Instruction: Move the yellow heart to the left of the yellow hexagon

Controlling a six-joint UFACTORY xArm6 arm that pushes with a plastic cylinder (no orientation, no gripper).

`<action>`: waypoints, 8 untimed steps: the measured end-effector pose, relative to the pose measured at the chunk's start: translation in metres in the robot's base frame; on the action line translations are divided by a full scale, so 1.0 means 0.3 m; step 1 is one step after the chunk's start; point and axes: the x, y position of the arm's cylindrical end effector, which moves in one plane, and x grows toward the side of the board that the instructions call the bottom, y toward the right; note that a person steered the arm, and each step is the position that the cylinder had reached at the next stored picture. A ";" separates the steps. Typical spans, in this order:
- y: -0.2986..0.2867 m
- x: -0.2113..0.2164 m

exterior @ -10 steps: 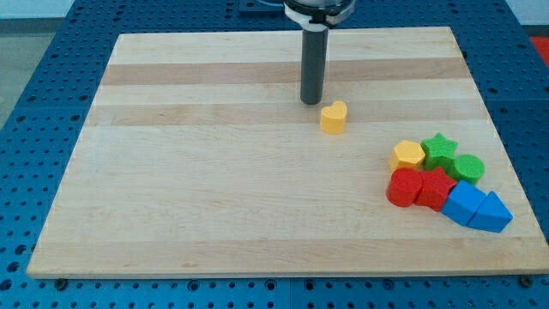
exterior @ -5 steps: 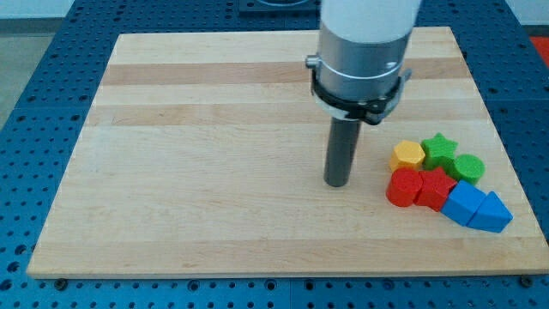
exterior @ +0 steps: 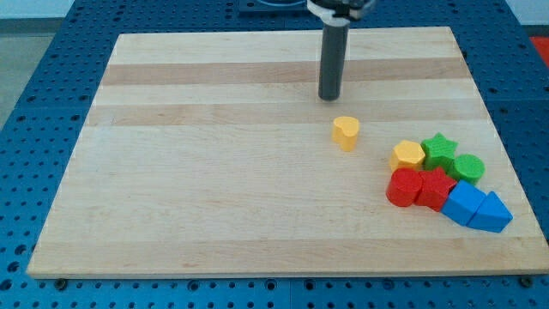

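Note:
The yellow heart (exterior: 346, 133) lies on the wooden board, right of centre. The yellow hexagon (exterior: 407, 155) sits to its right and a little lower, at the left edge of a cluster of blocks, with a gap between heart and hexagon. My tip (exterior: 329, 97) stands on the board just above and slightly left of the heart, a short gap away, not touching it.
The cluster at the view's right holds a green star (exterior: 440, 148), a green round block (exterior: 468, 166), a red cylinder (exterior: 401, 187), a red star-like block (exterior: 435, 188), a blue cube (exterior: 464, 203) and a blue triangle (exterior: 492, 213). The board's right edge (exterior: 496, 129) is near the cluster.
The yellow heart has shifted down and to the right, closer to the yellow hexagon. My tip swung down past it, hiding it, then returned to above the heart.

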 end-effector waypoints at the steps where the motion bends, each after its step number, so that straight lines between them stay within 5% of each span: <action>1: 0.001 0.057; 4: 0.106 0.295; 8: -0.009 0.321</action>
